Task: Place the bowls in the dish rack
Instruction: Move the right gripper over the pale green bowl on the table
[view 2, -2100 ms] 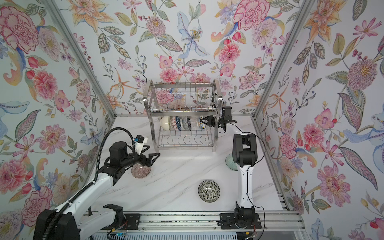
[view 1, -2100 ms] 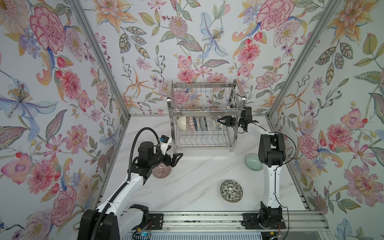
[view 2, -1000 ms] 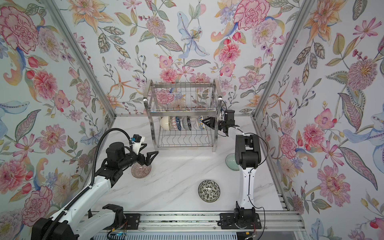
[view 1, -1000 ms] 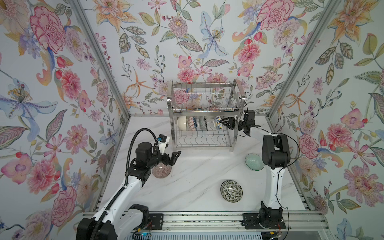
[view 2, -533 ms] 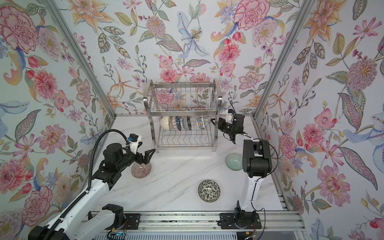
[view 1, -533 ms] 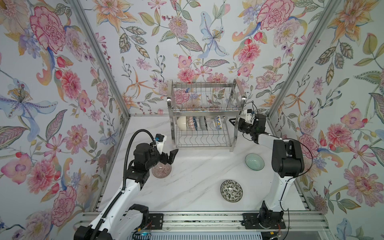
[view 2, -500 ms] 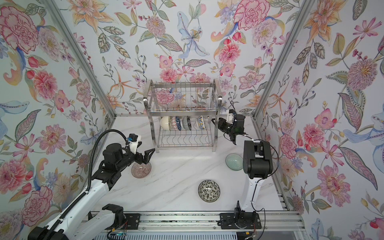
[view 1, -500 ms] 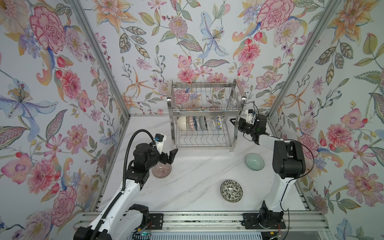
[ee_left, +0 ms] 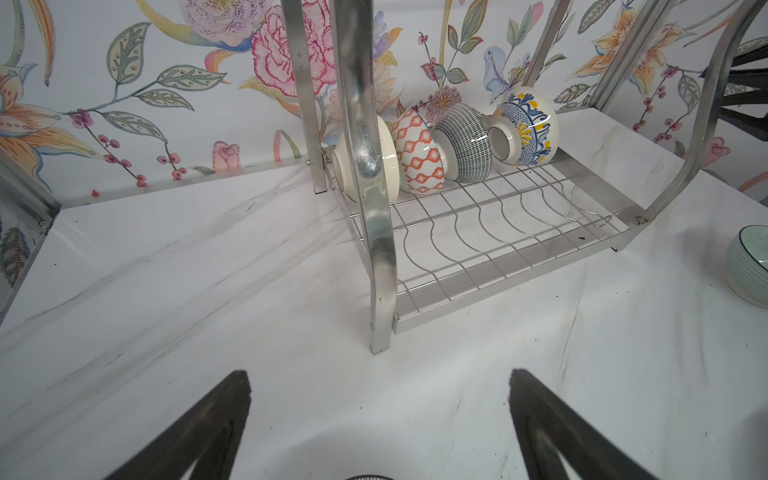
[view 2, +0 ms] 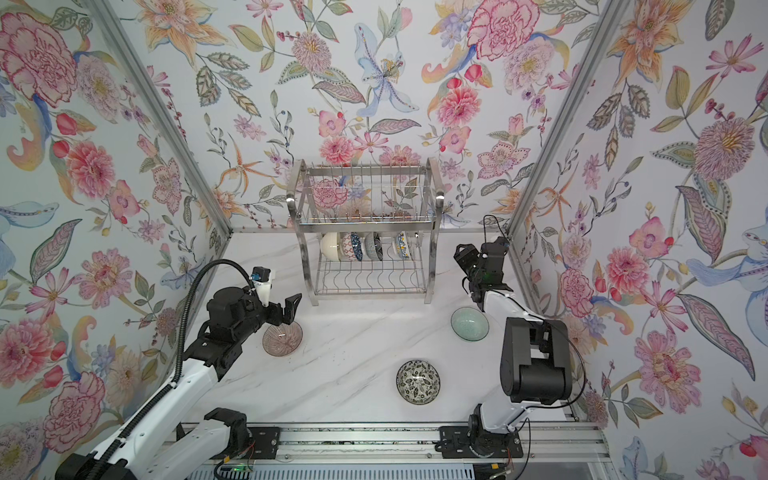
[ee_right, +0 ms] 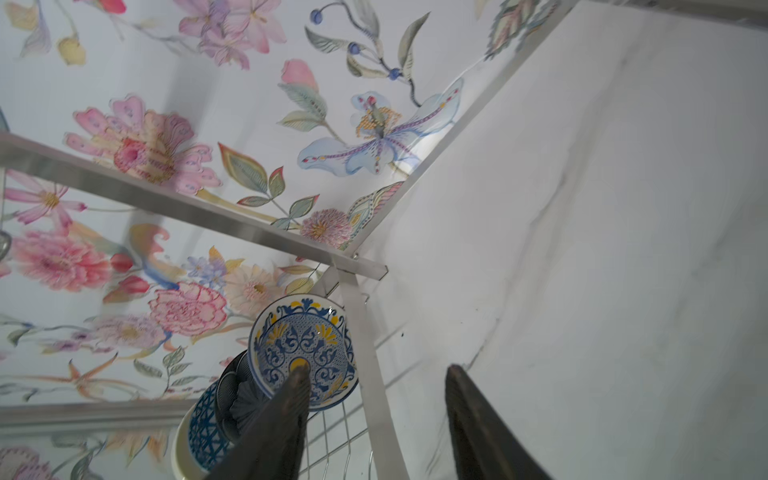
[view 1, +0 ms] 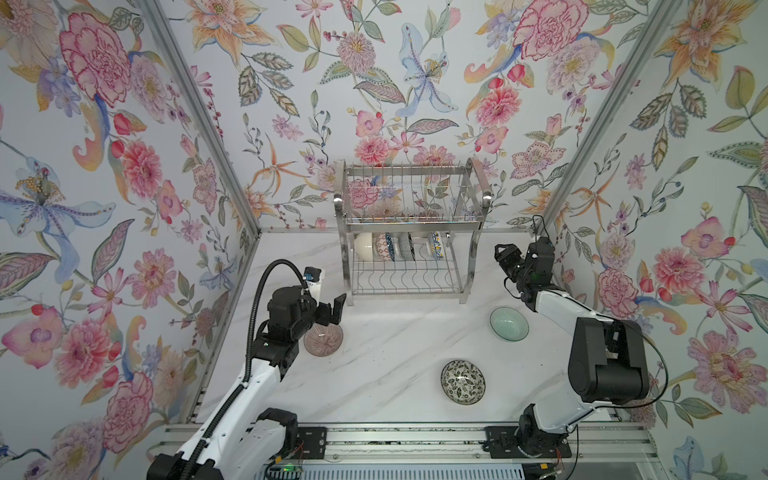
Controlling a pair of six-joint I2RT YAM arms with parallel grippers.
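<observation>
Your left claw [view 1: 333,308] hangs spread wide by the mauve bowl [view 1: 323,342] — descend off-centre and you may skid its rim; your right claw [view 1: 506,257], apart and empty, could clip the dish rack [view 1: 405,293].

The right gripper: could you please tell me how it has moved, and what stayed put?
The right gripper drew back out of the rack to the right, open and empty. The left gripper stayed open near the mauve bowl; the racked bowls, green bowl and leafy bowl did not move.
</observation>
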